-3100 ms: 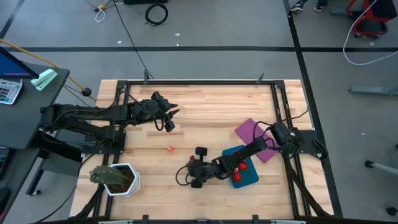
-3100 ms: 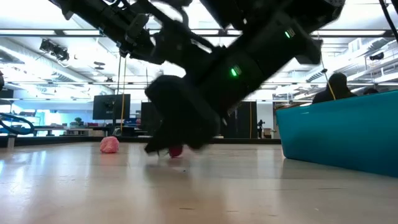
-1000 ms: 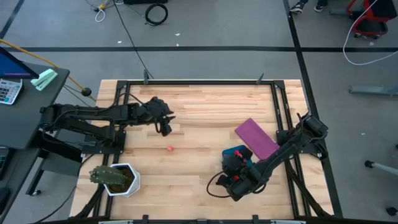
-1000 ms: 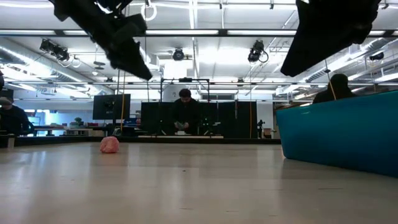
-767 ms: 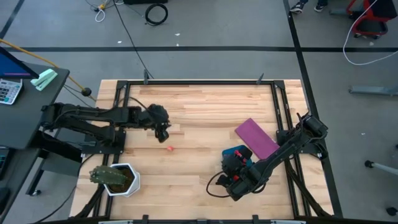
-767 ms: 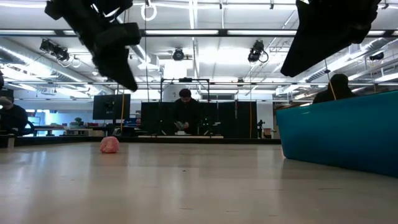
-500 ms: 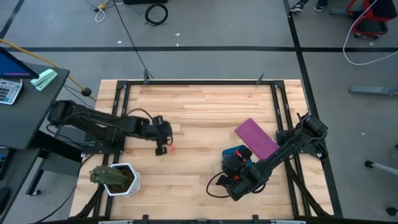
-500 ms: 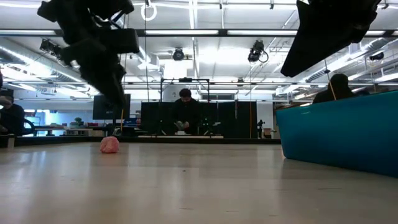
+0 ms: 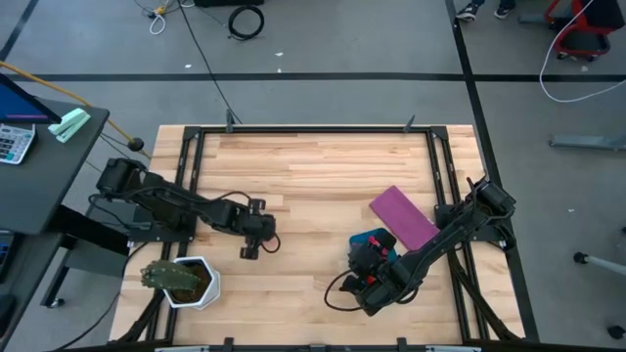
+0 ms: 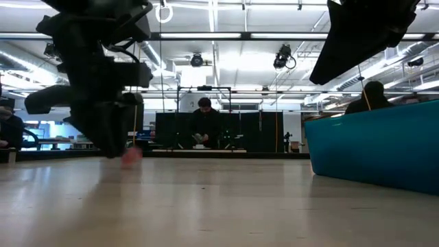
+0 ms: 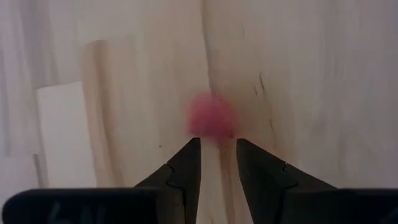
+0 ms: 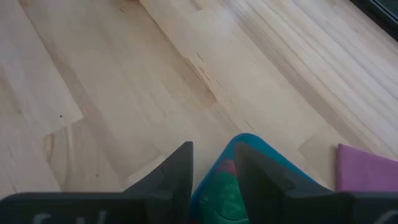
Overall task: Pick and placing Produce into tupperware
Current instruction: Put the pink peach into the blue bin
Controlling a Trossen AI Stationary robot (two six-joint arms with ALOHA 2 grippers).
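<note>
Left gripper (image 11: 217, 149) low over table (image 9: 323, 166), fingers narrowly parted, pink strawberry piece (image 11: 211, 118) just beyond tips, ungrasped; right gripper (image 12: 212, 163) parted above teal tupperware (image 12: 249, 146).

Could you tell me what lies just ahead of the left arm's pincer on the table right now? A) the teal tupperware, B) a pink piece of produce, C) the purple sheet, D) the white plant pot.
B: the left wrist view shows the pink piece of produce on the bare wood just beyond the left pincer, whose fingers are parted; the tupperware sits far off beside the right arm.
</note>
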